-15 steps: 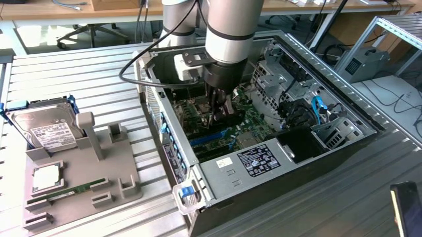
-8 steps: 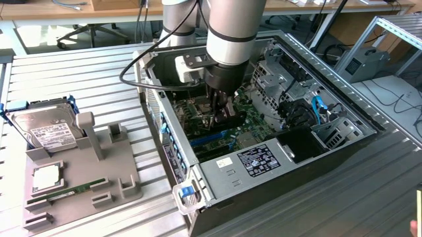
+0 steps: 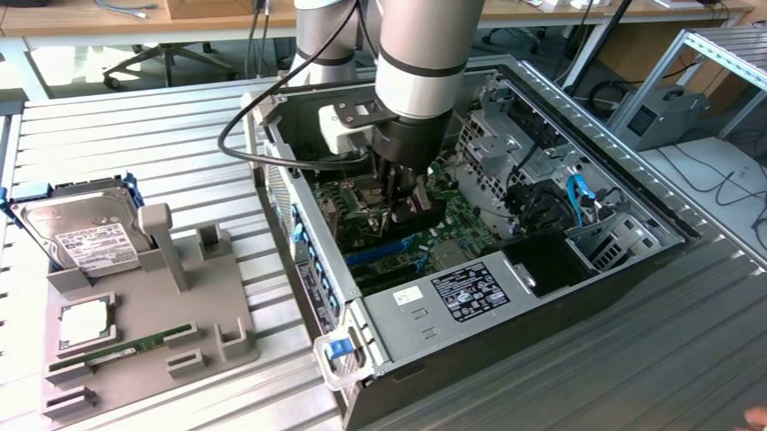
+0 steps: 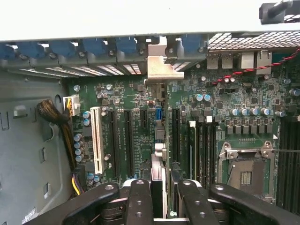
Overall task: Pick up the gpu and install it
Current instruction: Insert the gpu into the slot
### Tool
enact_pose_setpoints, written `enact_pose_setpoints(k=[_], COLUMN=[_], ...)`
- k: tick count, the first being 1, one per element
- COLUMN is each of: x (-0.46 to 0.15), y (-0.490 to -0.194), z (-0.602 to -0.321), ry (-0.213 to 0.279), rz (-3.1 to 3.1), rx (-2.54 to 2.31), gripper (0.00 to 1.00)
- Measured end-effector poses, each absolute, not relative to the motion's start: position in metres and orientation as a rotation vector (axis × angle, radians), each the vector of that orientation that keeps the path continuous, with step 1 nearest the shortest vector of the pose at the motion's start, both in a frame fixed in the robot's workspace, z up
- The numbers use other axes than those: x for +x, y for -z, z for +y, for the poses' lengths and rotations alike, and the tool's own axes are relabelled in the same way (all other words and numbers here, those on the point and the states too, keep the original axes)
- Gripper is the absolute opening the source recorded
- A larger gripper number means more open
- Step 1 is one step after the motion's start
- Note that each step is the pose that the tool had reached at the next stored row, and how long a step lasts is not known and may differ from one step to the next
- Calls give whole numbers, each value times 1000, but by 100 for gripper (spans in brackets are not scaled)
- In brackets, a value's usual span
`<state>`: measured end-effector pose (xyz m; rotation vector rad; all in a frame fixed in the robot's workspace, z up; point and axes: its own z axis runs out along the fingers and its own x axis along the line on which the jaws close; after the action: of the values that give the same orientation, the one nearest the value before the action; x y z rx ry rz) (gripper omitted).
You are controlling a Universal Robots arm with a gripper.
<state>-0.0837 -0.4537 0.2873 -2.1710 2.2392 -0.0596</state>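
Observation:
My gripper (image 3: 401, 205) reaches down into the open computer case (image 3: 515, 314) and is shut on the gpu (image 3: 416, 218), a thin dark card held on edge just above the motherboard. In the wrist view the gpu (image 4: 159, 154) runs edge-on between the two black fingers (image 4: 139, 201). Its silver bracket (image 4: 161, 68) sits at the row of blue rear slot clips (image 4: 93, 47). The card lines up with the black expansion slots (image 4: 127, 140) in the middle of the green motherboard (image 4: 206, 122). Whether it touches a slot is hidden.
A white slot (image 4: 97, 140) and the CPU socket (image 4: 246, 171) flank the card. Cable bundles (image 4: 58, 122) lie by the case wall. On the exterior view's left, a grey fixture (image 3: 210, 332) holds a hard drive (image 3: 84, 238), a processor (image 3: 86, 323) and a memory stick (image 3: 126, 346).

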Motion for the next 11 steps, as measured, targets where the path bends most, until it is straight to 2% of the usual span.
enact_pose_setpoints(k=[11], x=[-88], y=[-282], z=[-455], ry=[93], rz=[2306], rx=[-2130], gripper=[27])
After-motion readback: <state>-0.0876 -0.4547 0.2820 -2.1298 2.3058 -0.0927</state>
